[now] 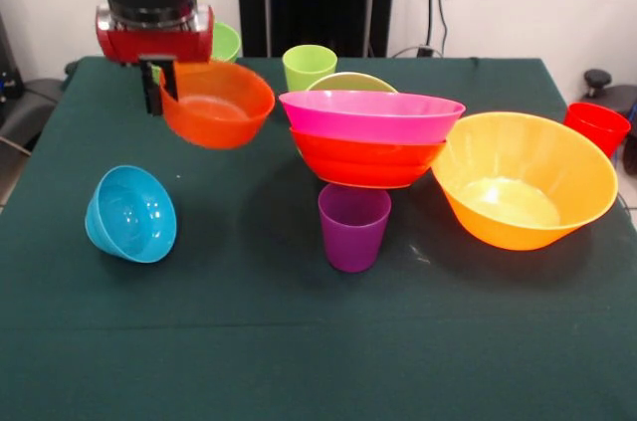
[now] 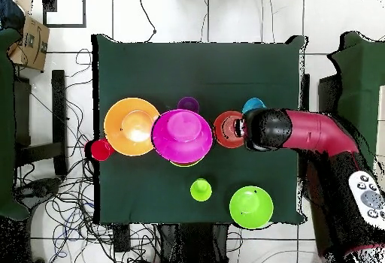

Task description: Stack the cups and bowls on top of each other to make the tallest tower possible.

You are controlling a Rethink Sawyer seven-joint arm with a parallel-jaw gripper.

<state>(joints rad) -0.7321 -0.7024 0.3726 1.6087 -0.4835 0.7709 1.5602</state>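
My gripper (image 1: pixel 161 83) is shut on the rim of the small orange-red bowl (image 1: pixel 217 103), which hangs upright well above the cloth at the left; from above it shows beside the arm's wrist (image 2: pixel 228 128). The tower (image 1: pixel 368 137) is the pink bowl (image 1: pixel 370 115) nested on a red-orange bowl (image 1: pixel 366 162). A lime green bowl (image 1: pixel 350 81) peeks out behind it. The purple cup (image 1: pixel 353 227) stands in front of the tower. A blue bowl (image 1: pixel 131 212) lies tipped on its side, left. The large orange bowl (image 1: pixel 523 182) sits to the right.
A lime green cup (image 1: pixel 309 65) stands behind the tower. Another lime green bowl (image 1: pixel 227 41) sits at the far edge behind the gripper. A red cup (image 1: pixel 597 127) is at the table's right edge. The table (image 1: pixel 249 361) is covered in dark green cloth.
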